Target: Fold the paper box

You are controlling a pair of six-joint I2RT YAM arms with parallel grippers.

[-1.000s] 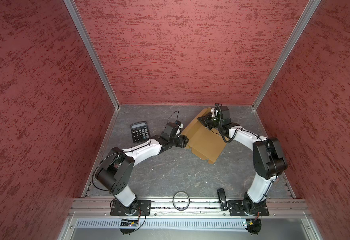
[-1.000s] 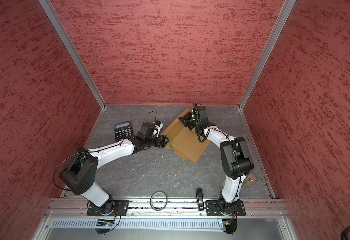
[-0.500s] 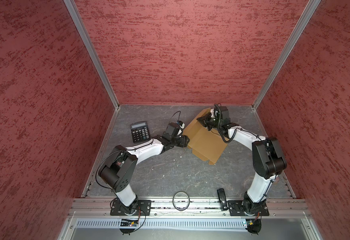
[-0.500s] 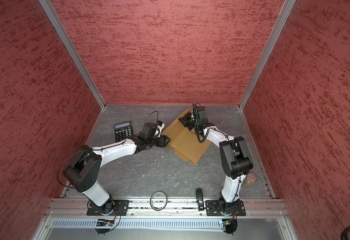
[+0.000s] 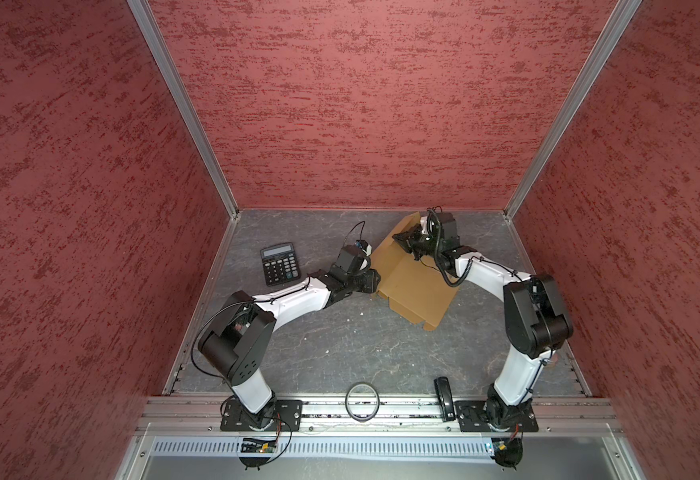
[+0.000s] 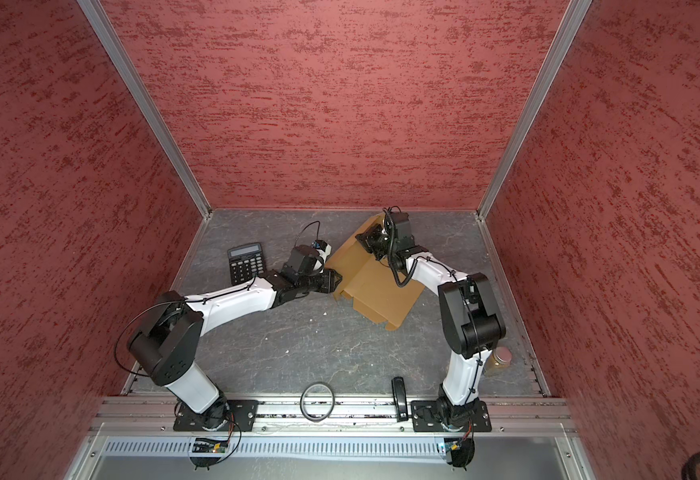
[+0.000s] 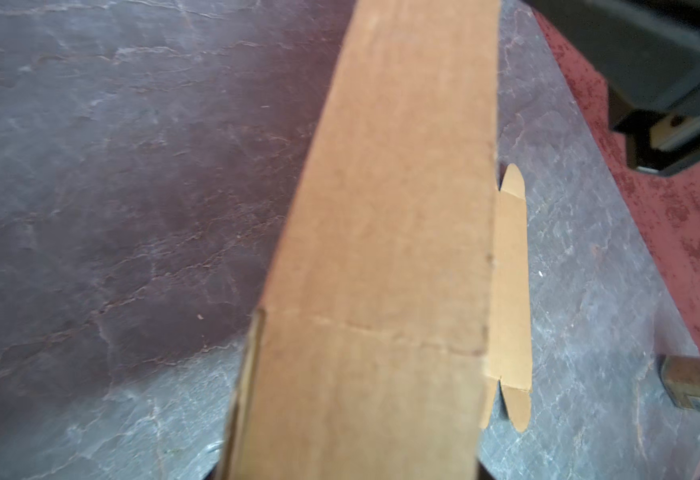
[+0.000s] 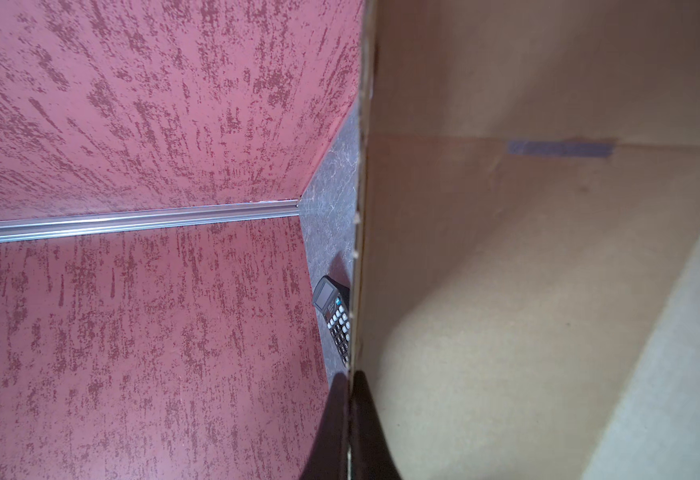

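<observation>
The right gripper [image 5: 400, 241] is pinching upright the far flap of the paper box [image 5: 419, 291], likely steadying it while the left gripper [image 5: 375, 279] is working the left flap. I cannot tell how wide the left fingers are standing.

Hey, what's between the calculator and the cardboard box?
The left gripper, its tips at the paper box edge, with the calculator on its other side. Both top views show it.

Clearance about the fingers. Ahead of the left gripper [image 5: 375, 281] fingers, the paper box [image 5: 419, 286] bars passage with its raised flap. Behind them, off the wrist, the calculator [image 5: 280, 264] lies near. Beyond the right gripper [image 5: 399, 240] fingers, the back wall [image 5: 365, 124] stands close. Open floor [image 5: 340, 345] lies between the arms.
</observation>
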